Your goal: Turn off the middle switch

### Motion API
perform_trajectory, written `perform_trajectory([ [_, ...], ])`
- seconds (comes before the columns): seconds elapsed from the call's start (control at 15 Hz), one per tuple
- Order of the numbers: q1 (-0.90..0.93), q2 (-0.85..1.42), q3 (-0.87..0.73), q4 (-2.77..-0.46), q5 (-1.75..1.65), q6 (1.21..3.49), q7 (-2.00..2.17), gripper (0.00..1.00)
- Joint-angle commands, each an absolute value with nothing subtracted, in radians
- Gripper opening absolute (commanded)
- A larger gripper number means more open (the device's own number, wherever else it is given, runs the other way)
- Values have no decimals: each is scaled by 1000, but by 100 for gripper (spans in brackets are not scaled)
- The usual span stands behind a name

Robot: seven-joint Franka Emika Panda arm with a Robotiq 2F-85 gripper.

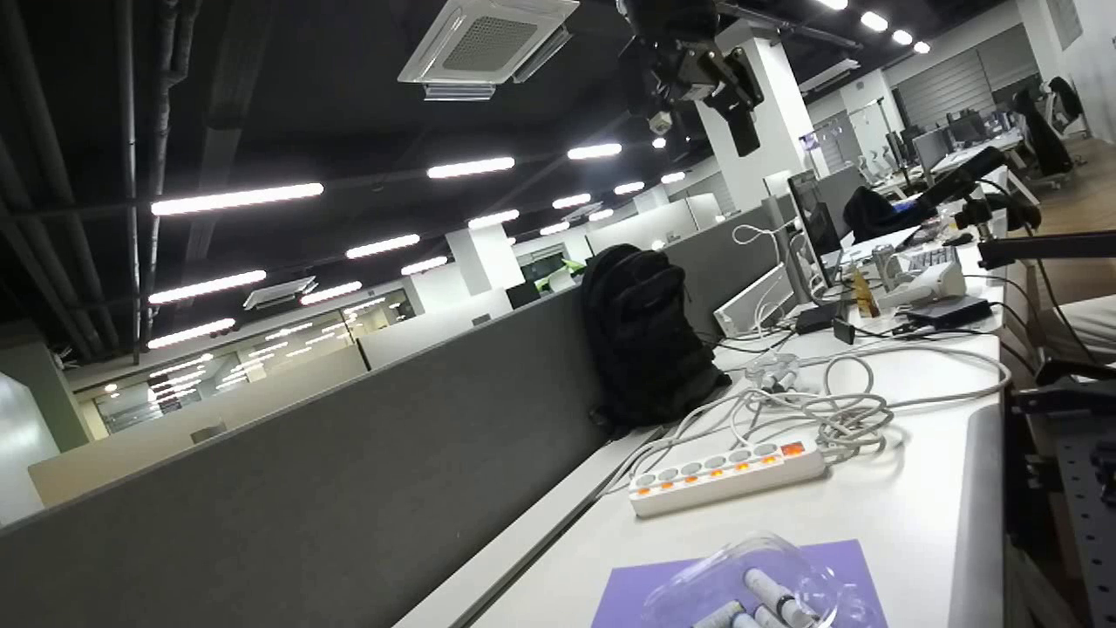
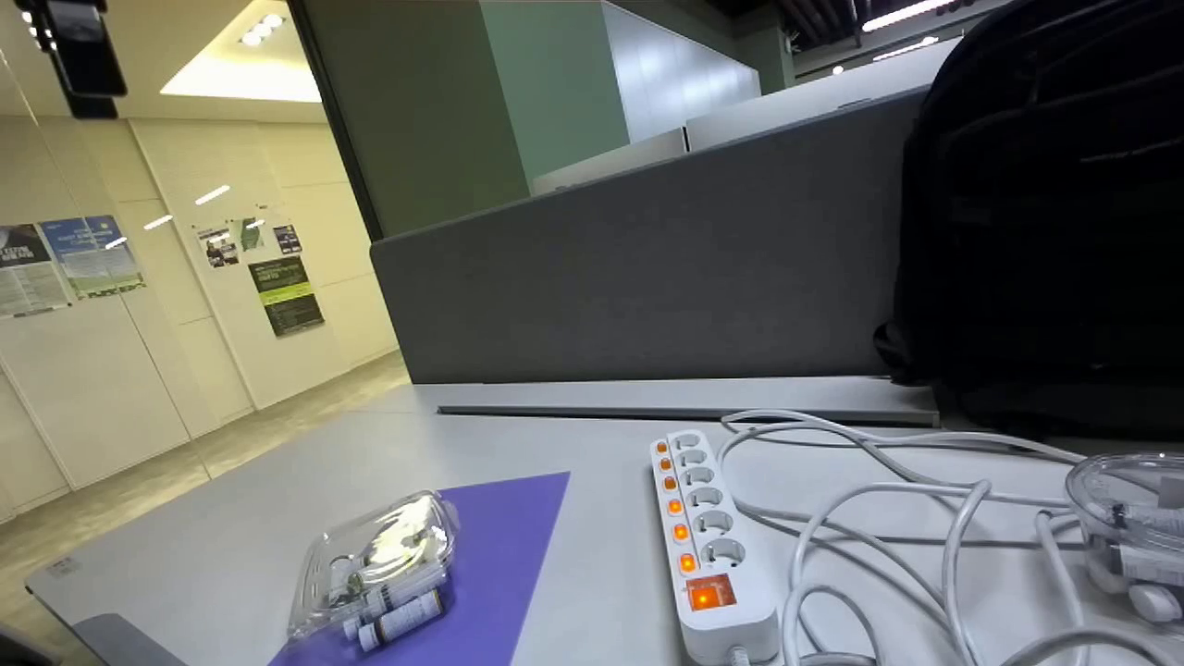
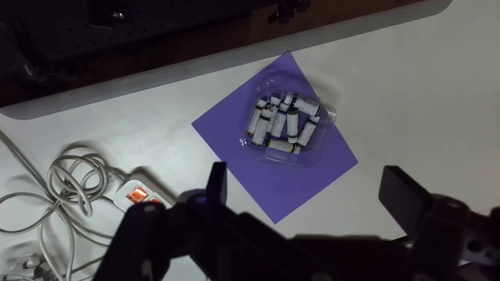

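So the middle switch is on the white power strip on the desk, but it's only truly middle if you count the big switch; the six small switches have no middle, so miscounting is my top worry. They're tiny, and a clumsy poke could catch two. A sideways push might skid the strip or snag the cables beside it. The gripper hangs well above, splayed wide, empty, hiding most of the strip in the wrist view, so aim could suffer.

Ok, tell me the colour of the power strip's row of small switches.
The small switches glow orange, showing best in an exterior view.
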State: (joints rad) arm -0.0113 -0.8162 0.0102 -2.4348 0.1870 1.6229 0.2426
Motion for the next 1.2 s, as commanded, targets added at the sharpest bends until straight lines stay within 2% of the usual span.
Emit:
perform_trajectory([
  [0.0,-31,-815,23,-2431,196,1618,232,100],
  [0.27,-31,-815,23,-2431,196,1618,232,100],
  [0.67,-135,-762,6,-2456,150,1833,272,100],
  [1.13,-256,-489,-54,-2416,63,2043,284,100],
])
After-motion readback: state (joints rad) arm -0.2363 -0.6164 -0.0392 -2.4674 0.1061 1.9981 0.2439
